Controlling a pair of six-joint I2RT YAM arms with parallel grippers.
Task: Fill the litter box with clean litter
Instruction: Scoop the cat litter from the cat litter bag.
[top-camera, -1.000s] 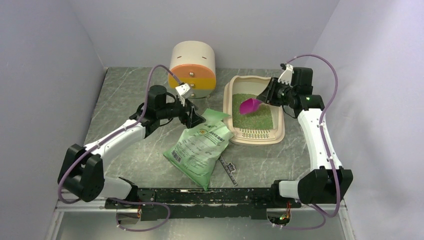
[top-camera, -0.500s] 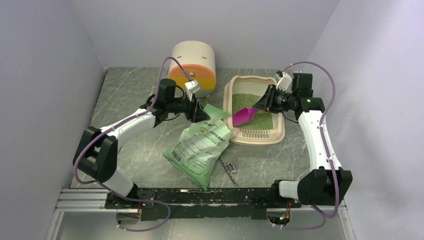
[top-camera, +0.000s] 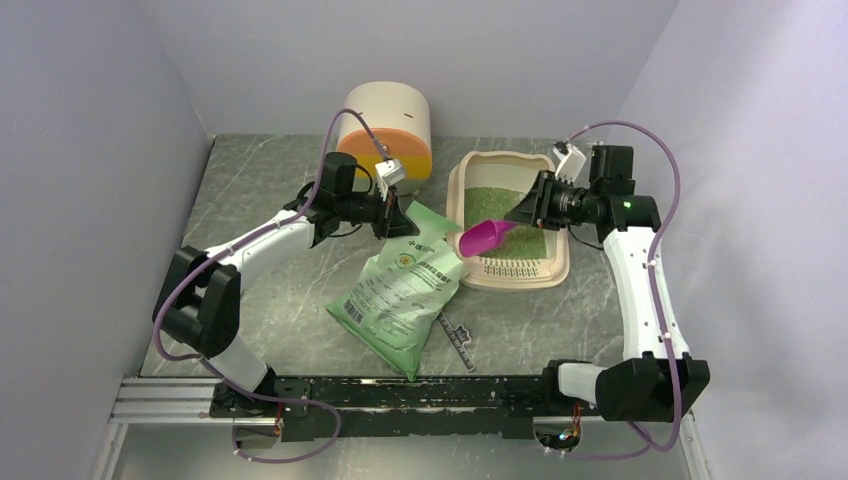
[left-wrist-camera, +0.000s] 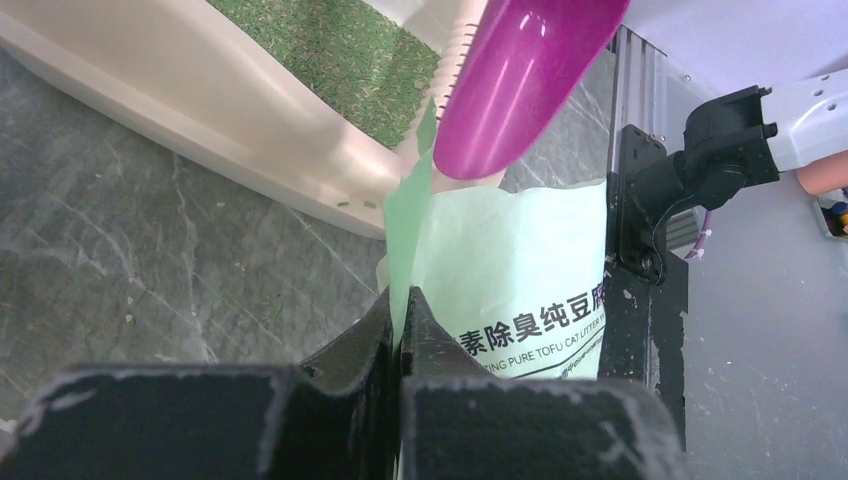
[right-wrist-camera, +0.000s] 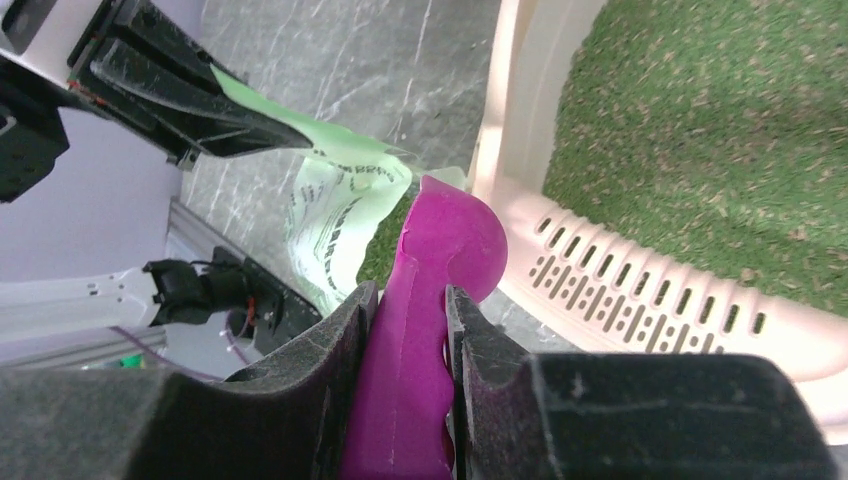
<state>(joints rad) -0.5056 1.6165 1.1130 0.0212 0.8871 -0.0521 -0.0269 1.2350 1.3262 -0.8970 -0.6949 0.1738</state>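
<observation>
The beige plastic rectangular litter box sits on the grey marbled table at the far right, its slotted ledge toward the arms. A bed of small light-green clean litter covers its floor. The right gripper has both fingers pressed against the handle of a magenta plastic scoop, whose bowl hangs over the tray's near left corner, just beside the bag's lifted edge; whether they touch I cannot tell. The left gripper is closed tight on the upper edge of the green printed plastic bag, holding that edge raised while the rest lies on the table left of the tray. A round beige-and-orange drawer unit stands at the back
</observation>
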